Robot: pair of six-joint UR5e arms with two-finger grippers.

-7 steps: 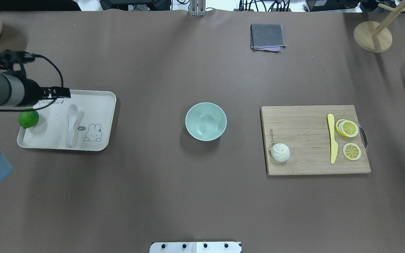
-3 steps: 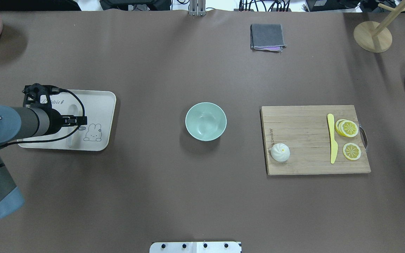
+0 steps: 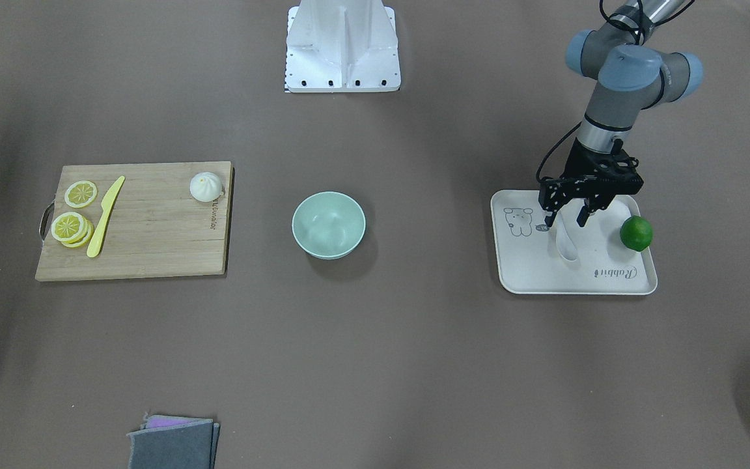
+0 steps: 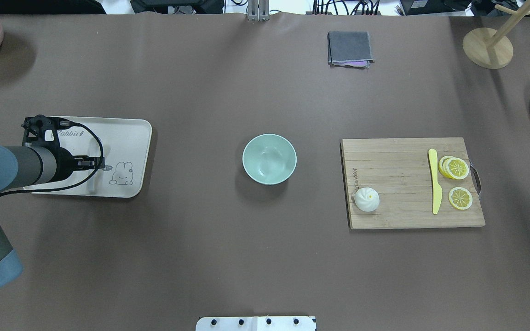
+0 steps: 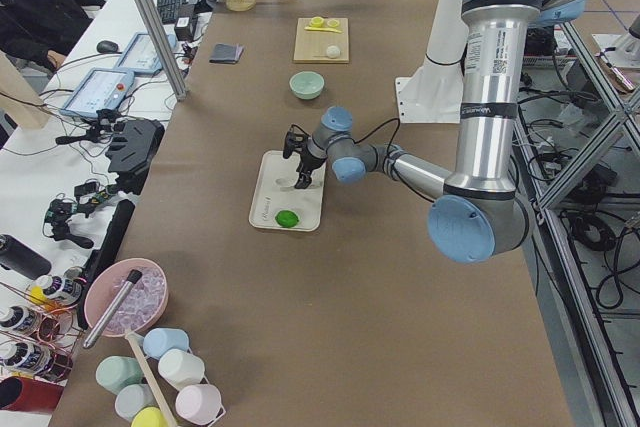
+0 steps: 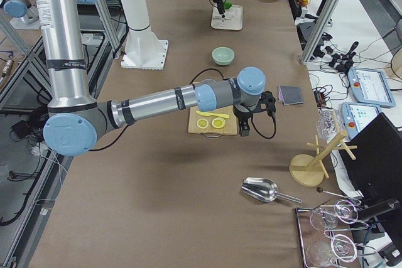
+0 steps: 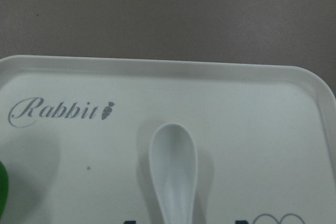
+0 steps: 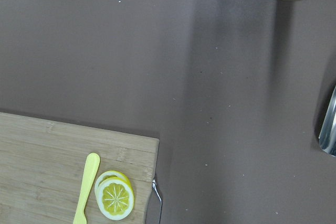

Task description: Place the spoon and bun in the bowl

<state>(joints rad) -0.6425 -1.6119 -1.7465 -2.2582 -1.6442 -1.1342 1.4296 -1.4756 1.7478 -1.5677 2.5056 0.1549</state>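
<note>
Left gripper (image 3: 564, 225): jaws apart, one either side of the spoon (image 3: 568, 246) handle on the tray (image 3: 525, 273). Bowl (image 3: 328, 225) well off to its right, bun (image 3: 206, 187) farther right on the cutting board (image 3: 153, 241). Right gripper (image 6: 244, 131): wide open.

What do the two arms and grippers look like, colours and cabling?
Both are silver-grey tubes with pale blue joint caps. The left arm carries a black left gripper, a black cable looping off its wrist. The right arm has dark bands on its tube and a black right gripper, also cabled.
</note>
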